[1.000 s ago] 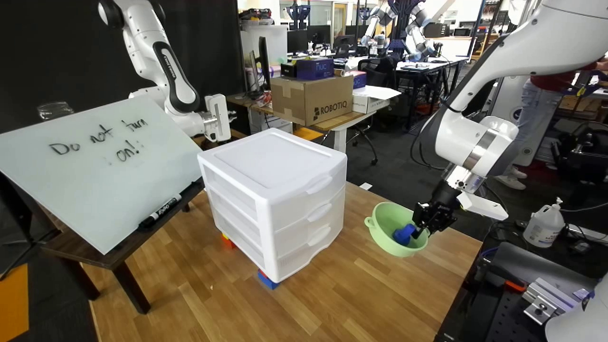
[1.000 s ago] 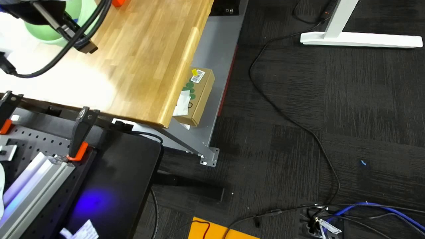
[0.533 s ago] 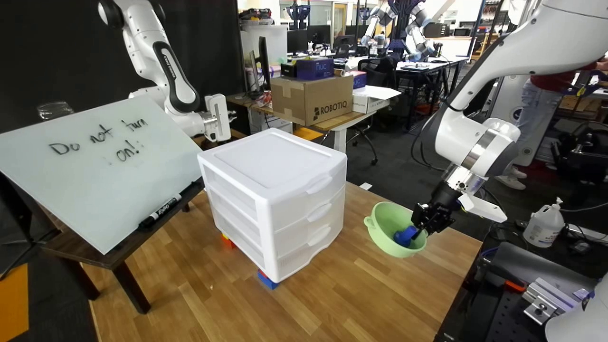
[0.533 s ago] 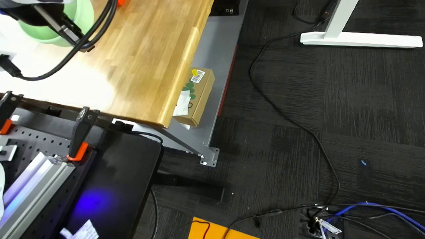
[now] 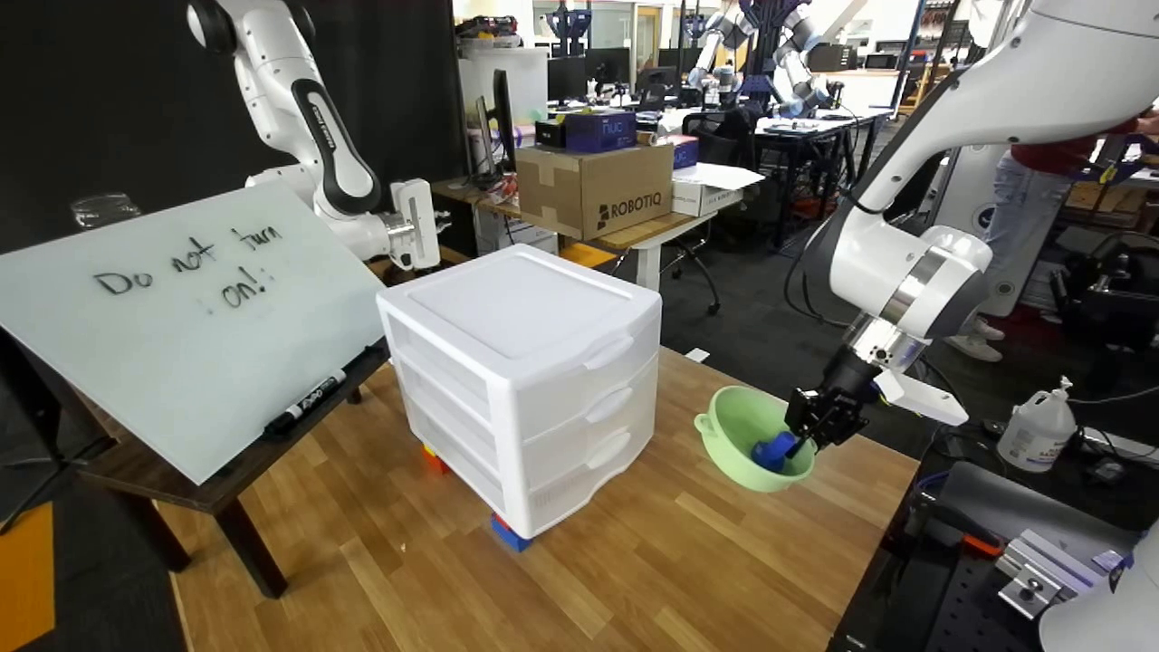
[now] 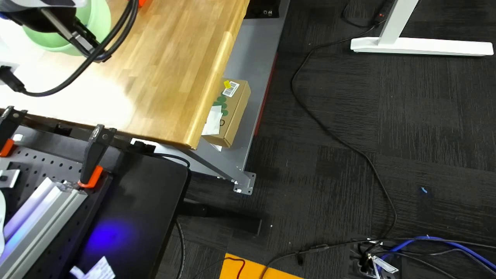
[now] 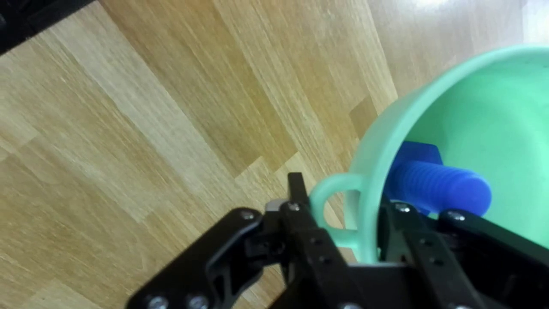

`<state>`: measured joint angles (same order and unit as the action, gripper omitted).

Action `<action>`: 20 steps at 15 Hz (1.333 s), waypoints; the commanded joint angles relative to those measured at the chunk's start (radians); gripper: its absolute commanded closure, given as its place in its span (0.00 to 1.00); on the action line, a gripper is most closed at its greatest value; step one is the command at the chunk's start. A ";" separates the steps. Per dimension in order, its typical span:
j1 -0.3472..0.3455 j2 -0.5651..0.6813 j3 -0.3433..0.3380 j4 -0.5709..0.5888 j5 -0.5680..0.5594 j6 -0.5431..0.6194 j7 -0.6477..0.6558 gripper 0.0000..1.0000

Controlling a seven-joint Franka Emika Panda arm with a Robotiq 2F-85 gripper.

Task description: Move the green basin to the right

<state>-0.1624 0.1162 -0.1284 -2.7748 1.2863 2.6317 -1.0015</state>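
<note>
Wooden tabletop [image 5: 634, 552], dark carpet [image 6: 438, 128] and desks [image 5: 638, 233] beyond, tool [image 7: 343, 196] tight on the rim of the green basin [image 7: 484, 124].

In an exterior view, a whiteboard [image 5: 199, 312] well apart from the tool [image 5: 804, 442] carries the words "Do not turn on!", handwritten in black. At its lower edge, nearer the tool, a marker [image 5: 305, 402] reads "EXPO". Farther back than the tool, a cardboard box [image 5: 579, 190] bears "ROBOTIQ" in black capitals, and the blue box [image 5: 600, 131] on it "nuc". Across the tool from the whiteboard, print on a white bottle [image 5: 1039, 427] is too small to read.
</note>
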 commanded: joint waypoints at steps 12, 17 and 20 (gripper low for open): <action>-0.130 0.207 -0.138 -0.003 0.018 -0.160 0.009 0.92; -0.128 0.202 -0.130 0.001 0.025 -0.172 -0.005 0.59; -0.120 0.169 -0.128 -0.019 0.027 -0.183 -0.019 0.29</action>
<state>-0.2771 0.3243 -0.2631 -2.7700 1.2903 2.4721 -0.9985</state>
